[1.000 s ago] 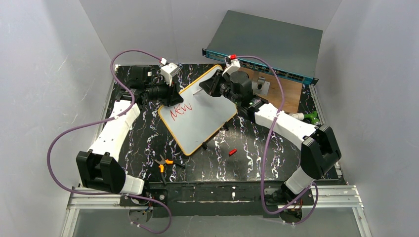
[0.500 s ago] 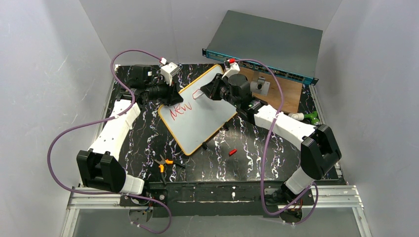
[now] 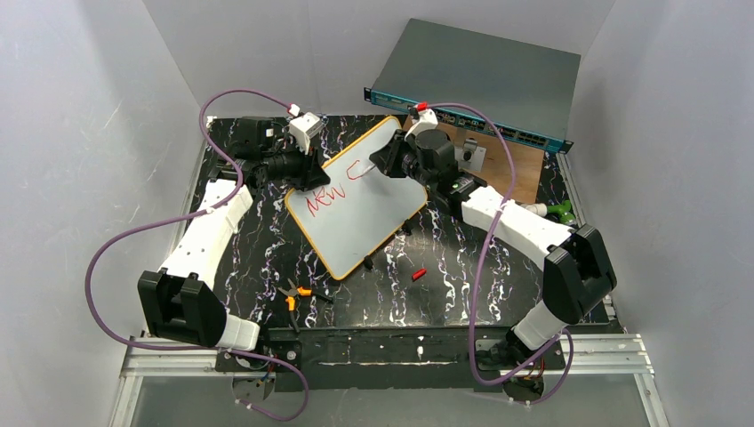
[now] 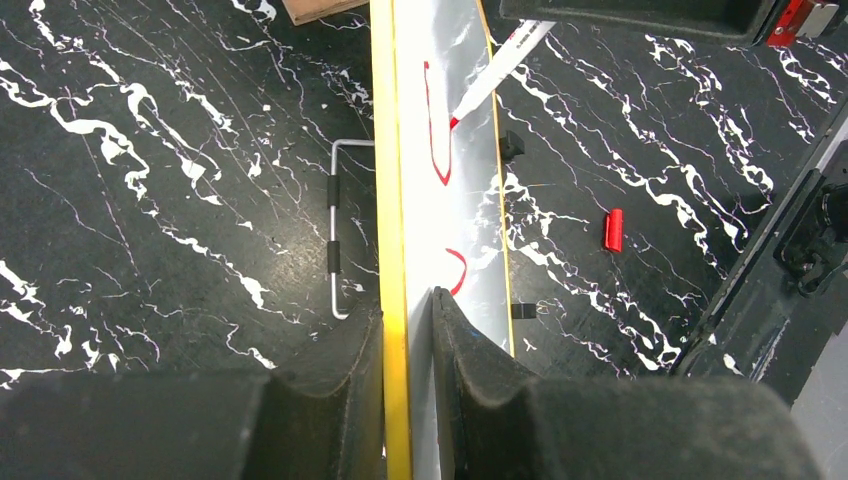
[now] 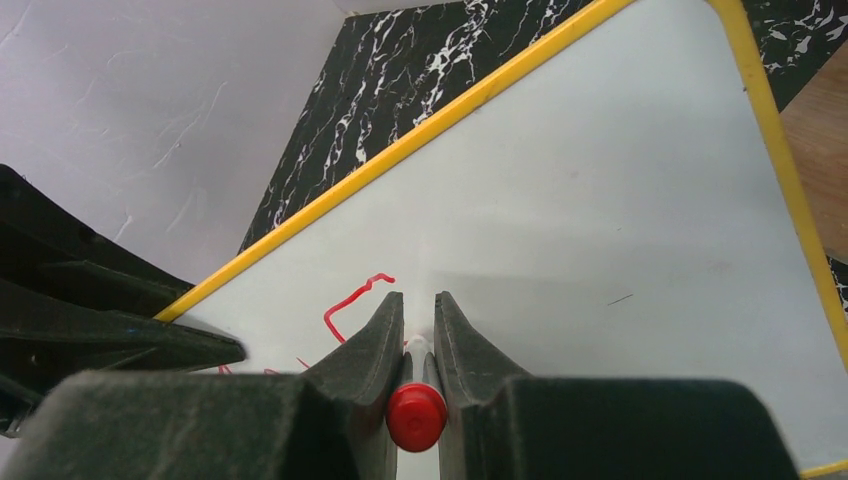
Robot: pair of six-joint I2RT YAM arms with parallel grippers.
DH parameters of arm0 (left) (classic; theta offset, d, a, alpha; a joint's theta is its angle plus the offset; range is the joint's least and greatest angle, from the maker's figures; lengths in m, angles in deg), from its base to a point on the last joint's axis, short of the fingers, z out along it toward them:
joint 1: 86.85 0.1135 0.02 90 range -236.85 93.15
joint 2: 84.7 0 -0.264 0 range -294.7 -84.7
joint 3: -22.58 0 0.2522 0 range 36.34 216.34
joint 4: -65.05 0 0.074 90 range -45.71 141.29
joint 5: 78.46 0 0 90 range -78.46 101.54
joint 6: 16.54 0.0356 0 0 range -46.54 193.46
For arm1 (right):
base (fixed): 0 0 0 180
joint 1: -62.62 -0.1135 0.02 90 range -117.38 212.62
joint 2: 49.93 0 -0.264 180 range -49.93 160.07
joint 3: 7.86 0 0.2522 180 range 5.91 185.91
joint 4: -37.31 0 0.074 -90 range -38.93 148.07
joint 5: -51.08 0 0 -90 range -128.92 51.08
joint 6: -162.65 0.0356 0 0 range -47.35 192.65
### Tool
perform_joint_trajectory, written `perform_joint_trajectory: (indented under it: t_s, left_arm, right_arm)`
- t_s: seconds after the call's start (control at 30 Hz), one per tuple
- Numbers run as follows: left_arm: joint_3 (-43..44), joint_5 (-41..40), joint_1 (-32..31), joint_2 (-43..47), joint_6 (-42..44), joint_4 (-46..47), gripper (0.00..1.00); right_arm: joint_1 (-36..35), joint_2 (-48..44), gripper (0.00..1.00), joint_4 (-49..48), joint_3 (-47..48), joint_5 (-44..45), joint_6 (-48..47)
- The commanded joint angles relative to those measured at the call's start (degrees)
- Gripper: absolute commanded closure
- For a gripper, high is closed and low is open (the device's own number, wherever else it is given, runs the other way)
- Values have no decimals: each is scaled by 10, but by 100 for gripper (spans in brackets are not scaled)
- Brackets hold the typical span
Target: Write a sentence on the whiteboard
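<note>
Black desk [image 3: 267,258] bears a whiteboard [image 3: 364,213], likely light, stiff, slick: left tool [image 4: 407,305] pinches its nine-o'clock rim, right tool [image 5: 412,300] clamps marker [image 5: 416,415].

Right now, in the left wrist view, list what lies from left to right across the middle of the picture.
wire bracket → whiteboard → red cap

Left gripper [image 4: 408,305] clamped on the whiteboard [image 3: 360,218] rim, left side; right gripper [image 5: 419,300], arm outstretched, pinching a marker [image 5: 416,416] over the whiteboard's far end
</note>
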Motion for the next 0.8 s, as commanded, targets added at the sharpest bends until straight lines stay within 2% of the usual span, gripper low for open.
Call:
perform_joint_trajectory:
  t_s: [0.0,0.17,0.77]
  left_arm:
    - [9,-10,-10,4,45,-17,100]
    - [8,-10,-10,4,46,-17,100]
    - [8,-9,-10,5,46,-17,100]
  right_arm:
    - [2,-29,99,-19,33,-10,-24]
    - [2,-39,99,-29,45,-22,-17]
    - [13,7,99,-11,120,30,-6]
